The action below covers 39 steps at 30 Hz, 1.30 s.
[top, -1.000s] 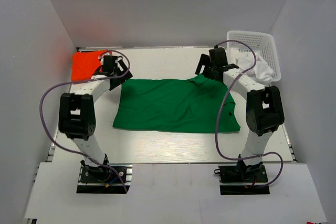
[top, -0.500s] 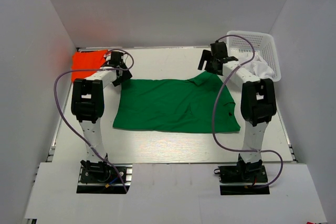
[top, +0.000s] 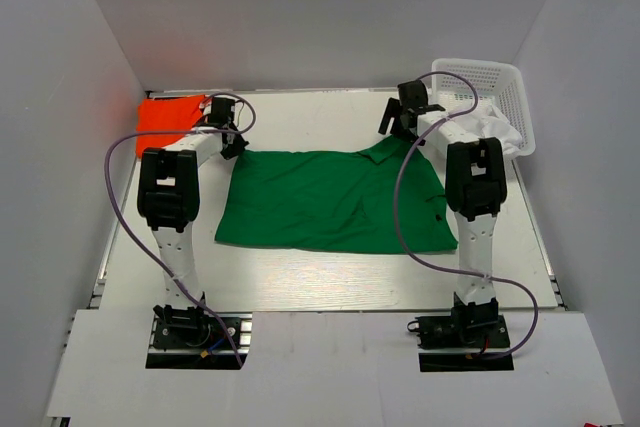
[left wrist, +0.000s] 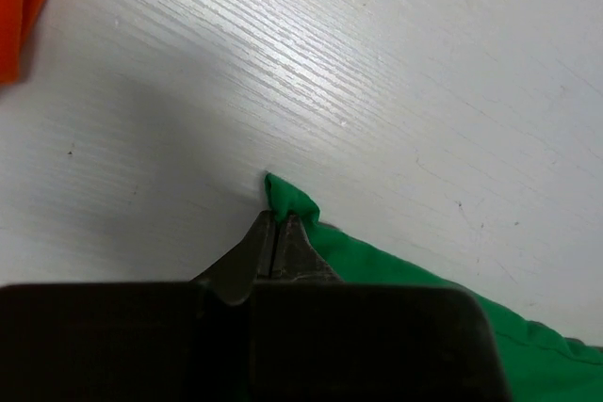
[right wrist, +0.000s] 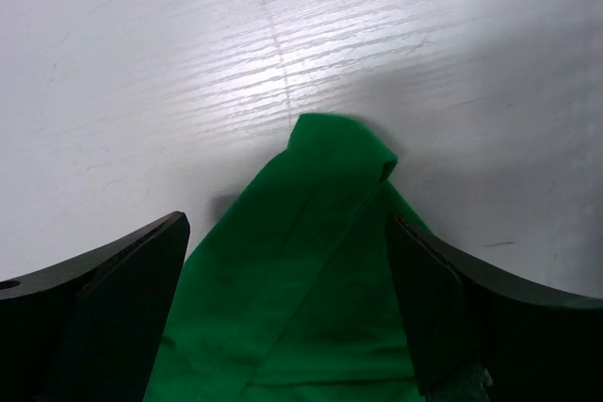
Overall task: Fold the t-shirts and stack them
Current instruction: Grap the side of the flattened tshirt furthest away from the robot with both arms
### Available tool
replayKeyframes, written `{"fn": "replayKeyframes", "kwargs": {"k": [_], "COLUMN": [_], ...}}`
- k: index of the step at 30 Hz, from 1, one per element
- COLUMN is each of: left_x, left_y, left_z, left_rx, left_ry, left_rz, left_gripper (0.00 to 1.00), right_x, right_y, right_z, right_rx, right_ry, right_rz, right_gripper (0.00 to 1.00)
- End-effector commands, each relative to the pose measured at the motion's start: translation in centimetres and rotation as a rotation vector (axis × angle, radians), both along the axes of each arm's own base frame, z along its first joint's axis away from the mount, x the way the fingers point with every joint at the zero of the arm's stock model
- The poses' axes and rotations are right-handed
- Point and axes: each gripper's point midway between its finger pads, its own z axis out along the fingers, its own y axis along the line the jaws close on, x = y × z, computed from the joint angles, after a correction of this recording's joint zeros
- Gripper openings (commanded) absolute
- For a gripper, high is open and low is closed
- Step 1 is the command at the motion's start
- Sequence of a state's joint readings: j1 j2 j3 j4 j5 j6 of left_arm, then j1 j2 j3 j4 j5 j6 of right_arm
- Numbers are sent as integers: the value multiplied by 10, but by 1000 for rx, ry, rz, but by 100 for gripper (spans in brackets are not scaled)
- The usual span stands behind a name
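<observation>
Green t-shirt (top: 335, 202): soft matt cloth. Table (left wrist: 424, 63): white, fine wood-grain, slight sheen.

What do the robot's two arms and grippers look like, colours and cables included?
Both the left arm and right arm have white links with boxy black joint housings and black bases. A purple cable loops along each. The left gripper and right gripper have dark matte tapering fingers.

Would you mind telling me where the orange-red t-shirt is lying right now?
In the top view, the orange-red t-shirt lies in the table's far left corner, just left of the left gripper and clear of the green t-shirt.
</observation>
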<state>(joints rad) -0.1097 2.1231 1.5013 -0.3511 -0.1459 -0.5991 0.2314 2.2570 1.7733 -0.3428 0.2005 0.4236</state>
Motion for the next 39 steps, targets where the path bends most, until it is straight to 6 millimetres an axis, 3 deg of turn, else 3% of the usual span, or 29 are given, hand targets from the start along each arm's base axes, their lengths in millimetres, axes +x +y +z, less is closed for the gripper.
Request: {"fn": "replayKeyframes", "kwargs": {"k": [1, 12, 22, 30, 34, 35, 36, 39], "left_x": [-13, -18, -17, -18, -15, -15, -15, -13], "left_y": [-3, 0, 2, 2, 1, 1, 1, 5], "left_z": [-11, -13, -9, -13, -10, -10, -10, -8], "left_rx": [-19, 0, 12, 13, 12, 12, 12, 28], "left_ry": [42, 33, 24, 33, 24, 24, 24, 21], "left_rz": [-15, -26, -28, -28, -28, -28, -28, -16], "left_gripper": [0, 0, 0, 0, 0, 0, 0, 0], "right_x": [17, 35, 55, 57, 57, 57, 56, 55], "right_y": [-15, -21, 2, 6, 6, 9, 8, 8], "right_z": [13, -8, 14, 12, 7, 5, 3, 4], "right_rx": [-23, -13, 90, 115, 129, 131, 129, 125], "right_ry": [-52, -77, -196, -208, -195, -193, -189, -187], "right_rz": [-102, -129, -60, -45, -46, -43, -46, -50], "right_gripper": [90, 90, 80, 75, 54, 46, 33, 22]}}
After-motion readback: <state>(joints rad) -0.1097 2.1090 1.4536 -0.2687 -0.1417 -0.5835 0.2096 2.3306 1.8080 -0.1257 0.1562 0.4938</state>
